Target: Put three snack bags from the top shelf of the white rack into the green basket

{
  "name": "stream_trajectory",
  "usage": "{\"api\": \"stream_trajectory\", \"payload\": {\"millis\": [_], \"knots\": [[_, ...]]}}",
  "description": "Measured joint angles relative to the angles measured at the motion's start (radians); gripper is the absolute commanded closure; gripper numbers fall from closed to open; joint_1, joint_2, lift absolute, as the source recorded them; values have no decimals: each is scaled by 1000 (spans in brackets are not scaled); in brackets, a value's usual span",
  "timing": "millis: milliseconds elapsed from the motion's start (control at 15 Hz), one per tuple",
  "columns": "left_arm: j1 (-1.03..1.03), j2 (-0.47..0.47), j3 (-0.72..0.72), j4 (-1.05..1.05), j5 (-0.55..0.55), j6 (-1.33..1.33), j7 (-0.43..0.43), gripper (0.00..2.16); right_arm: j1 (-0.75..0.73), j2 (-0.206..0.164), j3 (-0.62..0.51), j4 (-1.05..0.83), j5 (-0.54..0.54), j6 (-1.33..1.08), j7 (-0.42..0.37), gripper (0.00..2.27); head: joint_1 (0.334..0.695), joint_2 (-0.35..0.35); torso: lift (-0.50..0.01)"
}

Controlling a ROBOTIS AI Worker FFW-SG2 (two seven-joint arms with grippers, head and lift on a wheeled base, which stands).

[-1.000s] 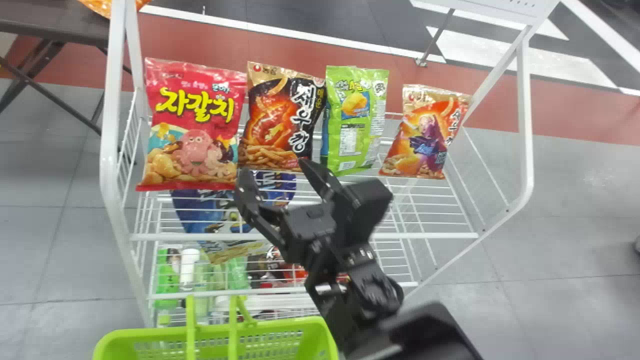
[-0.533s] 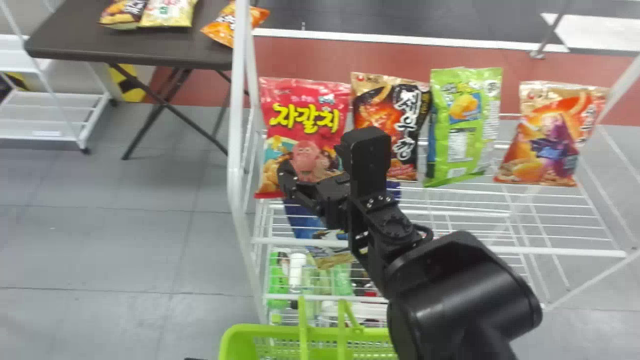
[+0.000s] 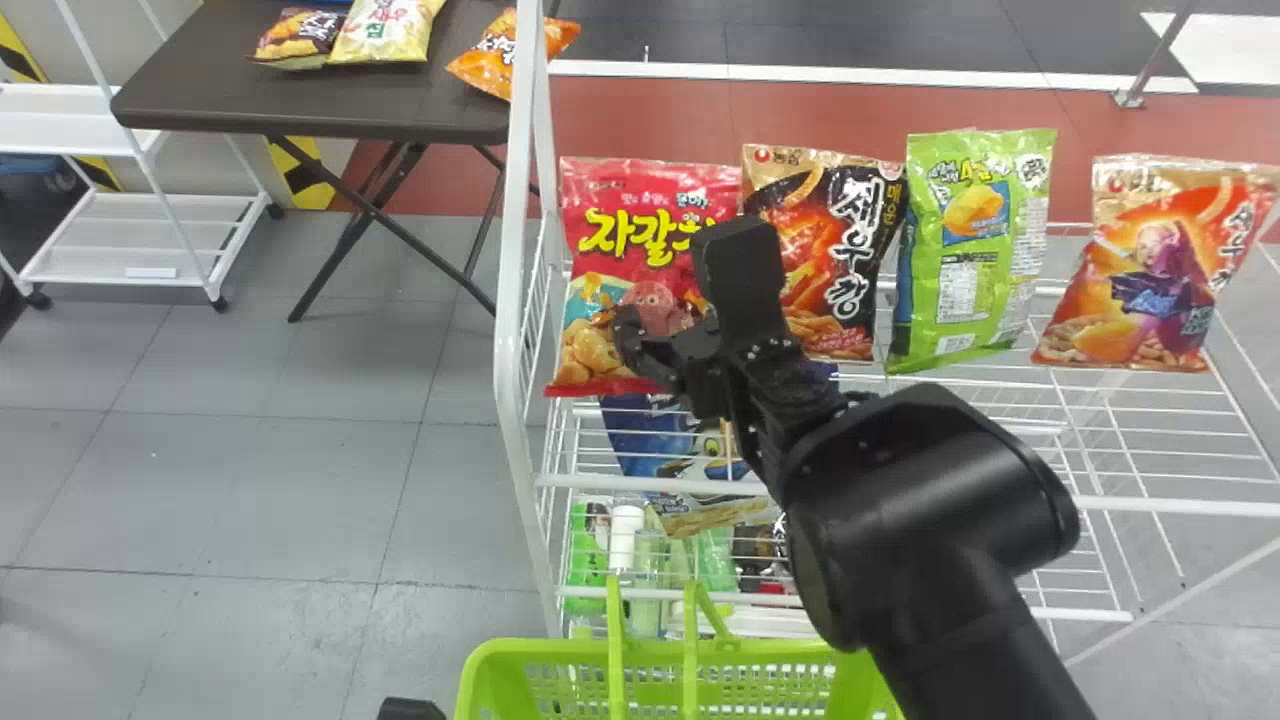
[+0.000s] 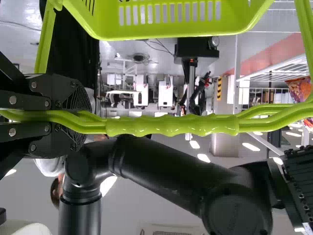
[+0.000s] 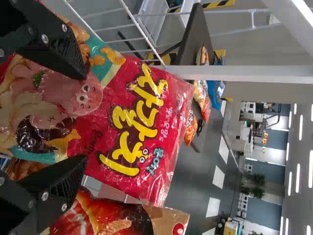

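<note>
Right claw gapes wide, red snack bag just ahead | grasp apparently being lined up | next: ease forward, close

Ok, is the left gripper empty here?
No, the left gripper has the handle of the green basket between its fingers.

standing in a row on the white rack, top shelf: red bag, dark bag, green bag, orange bag. in front, lower down: green basket, handles raised.
</note>
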Motion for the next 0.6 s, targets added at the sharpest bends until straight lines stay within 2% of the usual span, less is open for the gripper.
{"api": "stream_trajectory", "payload": {"millis": [133,333,600], "knots": [[-1,0,1,3,0,0,0,2145,-36,0,19,30,3,36,8,1990,695,7,0],[-5,-1,0,9,0,0,-1,2145,-28,0,48,14,28,79,20,2017,695,21,0],[-6,-3,-7,12,0,0,2,2145,81,0,65,-144,61,76,26,2051,695,47,0]]}}
